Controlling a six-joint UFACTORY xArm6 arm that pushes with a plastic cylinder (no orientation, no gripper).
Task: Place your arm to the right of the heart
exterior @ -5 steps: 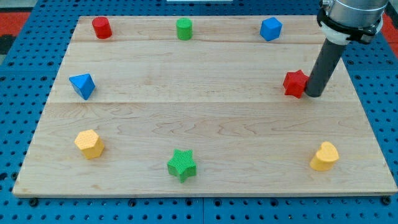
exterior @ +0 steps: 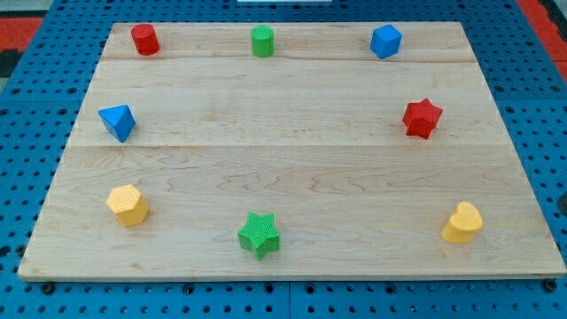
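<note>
The yellow heart [exterior: 462, 222] lies near the bottom right corner of the wooden board [exterior: 283, 168]. The dark tip of my rod just shows at the right edge of the view, to the right of the heart and a little above it in the picture. A red star [exterior: 422, 118] lies at the right side of the board, above the heart.
A red cylinder [exterior: 144, 39], a green cylinder [exterior: 261, 41] and a blue block [exterior: 385, 41] line the top edge. A blue pyramid-like block [exterior: 117, 121] is at the left. A yellow block [exterior: 128, 205] and a green star [exterior: 259, 235] lie along the bottom.
The rod, which stood just right of the red star, has moved right and down to the right edge of the view, where only its tip still shows. No block has moved.
</note>
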